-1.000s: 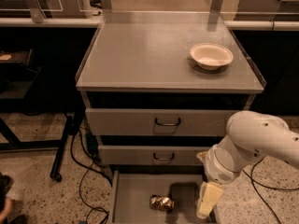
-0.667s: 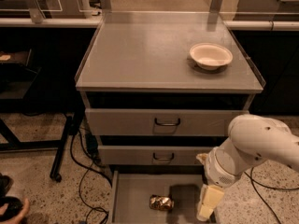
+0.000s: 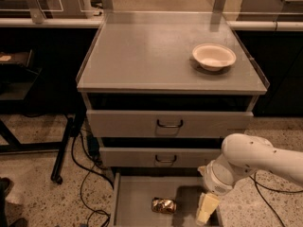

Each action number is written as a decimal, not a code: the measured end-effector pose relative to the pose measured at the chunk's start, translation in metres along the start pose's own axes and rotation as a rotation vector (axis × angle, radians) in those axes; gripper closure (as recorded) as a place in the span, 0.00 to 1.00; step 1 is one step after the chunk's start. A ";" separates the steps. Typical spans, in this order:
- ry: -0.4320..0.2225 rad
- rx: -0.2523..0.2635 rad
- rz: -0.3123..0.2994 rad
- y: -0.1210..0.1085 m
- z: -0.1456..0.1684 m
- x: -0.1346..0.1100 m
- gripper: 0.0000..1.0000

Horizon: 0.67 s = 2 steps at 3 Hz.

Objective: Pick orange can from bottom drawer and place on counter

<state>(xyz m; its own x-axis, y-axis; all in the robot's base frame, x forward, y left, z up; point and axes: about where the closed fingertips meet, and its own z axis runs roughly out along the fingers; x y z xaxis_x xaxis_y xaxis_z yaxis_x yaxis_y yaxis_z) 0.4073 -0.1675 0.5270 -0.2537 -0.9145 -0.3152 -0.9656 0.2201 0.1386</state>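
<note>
The orange can (image 3: 164, 205) lies on its side on the floor of the open bottom drawer (image 3: 135, 200), near the middle. My gripper (image 3: 207, 208) hangs down from the white arm (image 3: 251, 162) into the right part of that drawer, to the right of the can and apart from it. The counter (image 3: 151, 56) is the grey top of the cabinet above.
A white bowl (image 3: 214, 56) sits on the right side of the counter. The two handled drawers (image 3: 169, 124) above the bottom one are pushed in. Black cables (image 3: 87, 174) and a stand leg (image 3: 64, 150) lie on the floor to the left.
My gripper has shifted slightly down and left, a little closer to the can. The can and the bowl have not moved.
</note>
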 end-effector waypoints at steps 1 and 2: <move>0.000 0.000 0.000 0.000 0.000 0.000 0.00; -0.032 -0.040 -0.023 -0.001 0.026 -0.004 0.00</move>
<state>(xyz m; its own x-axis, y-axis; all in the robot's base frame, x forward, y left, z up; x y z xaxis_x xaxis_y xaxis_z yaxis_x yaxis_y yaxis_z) 0.4073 -0.1557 0.5041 -0.2341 -0.9078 -0.3481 -0.9682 0.1851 0.1683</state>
